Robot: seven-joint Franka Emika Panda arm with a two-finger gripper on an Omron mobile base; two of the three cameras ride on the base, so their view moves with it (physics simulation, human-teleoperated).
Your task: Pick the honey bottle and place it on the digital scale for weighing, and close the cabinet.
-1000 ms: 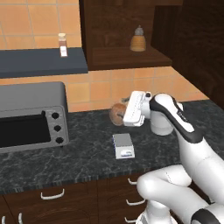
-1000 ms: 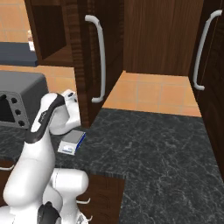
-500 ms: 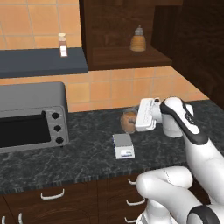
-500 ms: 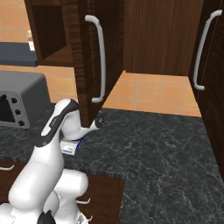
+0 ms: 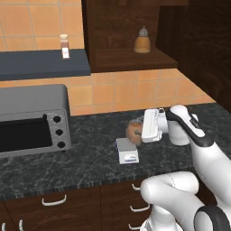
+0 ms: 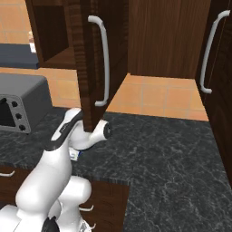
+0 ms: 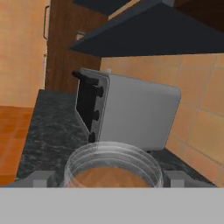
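A: How far along is it?

B: The jar [image 5: 134, 131] sits between the fingers of the gripper [image 5: 140, 129], just behind the scale [image 5: 127, 151]. In the hand view its rim lies between both tips [image 7: 43, 178], so the jaws look closed on it.

A: On the scale yet?

B: No. The scale is bare, and I can't tell whether the jar is off the counter [image 5: 90, 158].

A: The cabinet [image 6: 93, 63]?

B: Its door stands open; closing it is left.

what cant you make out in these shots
- Hand grip: in the hand view the honey bottle sits between the fingertips, contact cut off at the bottom.
- Digital scale display: too small, left base view.
- Honey bottle's right half: hidden by the hand, left base view.
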